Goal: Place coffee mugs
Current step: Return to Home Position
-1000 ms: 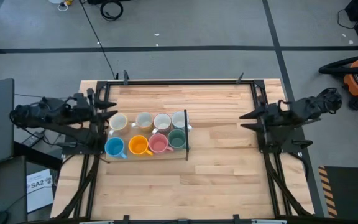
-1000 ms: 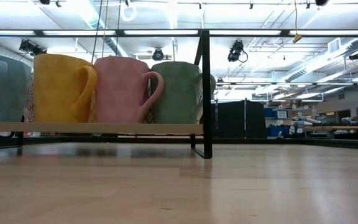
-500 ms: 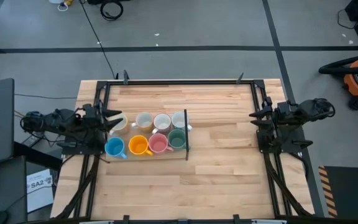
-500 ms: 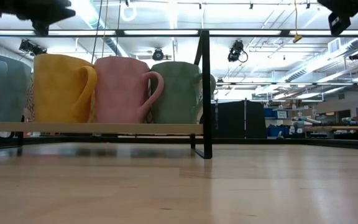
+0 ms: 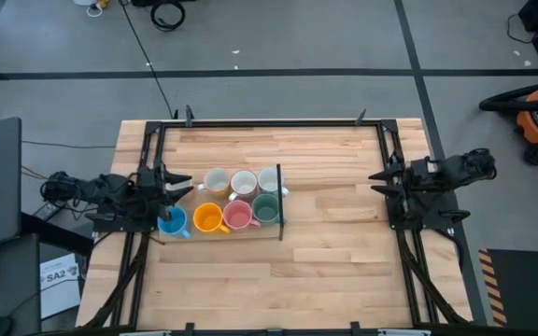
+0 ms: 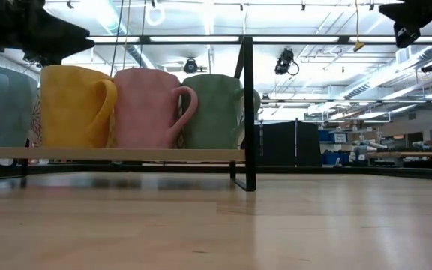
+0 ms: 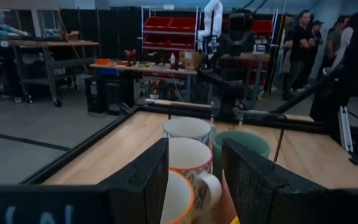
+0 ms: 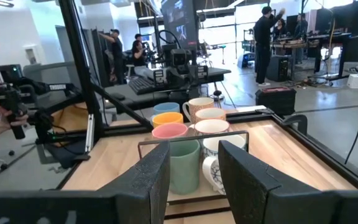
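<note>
Round ceramic coffee mugs (image 5: 238, 216) stood in two rows on a black-framed wooden shelf (image 5: 279, 229) on the pale wooden table (image 5: 325, 252). The left end effector (image 5: 177, 183) hung released above the rows' end. The right end effector (image 5: 378, 180), also released, sat near the table's edge. A white floor sheet (image 5: 61, 275) read "SA2".

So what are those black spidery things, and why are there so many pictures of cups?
Those are two robot arms at a wooden table. One picture looks down from above, one peeks level across the tabletop, and two come from cameras on the arms' wrists. The left claw hangs over the left end of a little shelf; the right claw waits at the table's right edge. Both are open and hold nothing. On the shelf stand coffee mugs in two rows: a blue mug, orange mug, pink mug and green mug in one, pale mugs in the other.
</note>
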### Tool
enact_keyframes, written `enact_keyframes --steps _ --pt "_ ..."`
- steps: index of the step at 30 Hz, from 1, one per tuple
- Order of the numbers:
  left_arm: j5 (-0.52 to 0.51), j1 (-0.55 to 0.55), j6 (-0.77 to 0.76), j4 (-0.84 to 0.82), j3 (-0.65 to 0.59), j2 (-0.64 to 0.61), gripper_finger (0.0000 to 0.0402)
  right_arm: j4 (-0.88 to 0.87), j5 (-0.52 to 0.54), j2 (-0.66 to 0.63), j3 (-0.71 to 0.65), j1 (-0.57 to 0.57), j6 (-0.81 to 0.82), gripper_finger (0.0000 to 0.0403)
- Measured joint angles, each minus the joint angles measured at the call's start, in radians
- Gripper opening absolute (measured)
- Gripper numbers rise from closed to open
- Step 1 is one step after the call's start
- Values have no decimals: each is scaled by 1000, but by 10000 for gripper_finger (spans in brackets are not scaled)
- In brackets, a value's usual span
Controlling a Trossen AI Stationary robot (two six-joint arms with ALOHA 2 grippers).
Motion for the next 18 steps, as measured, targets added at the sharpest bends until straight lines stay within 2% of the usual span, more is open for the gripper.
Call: enact_keyframes --steps 13,18 --pt "-1 0 80 225 -137 -5 155 284 3 0 -206 0 -37 142" --pt "-1 0 87 230 -139 -4 155 362 3 0 -270 -1 -48 141"
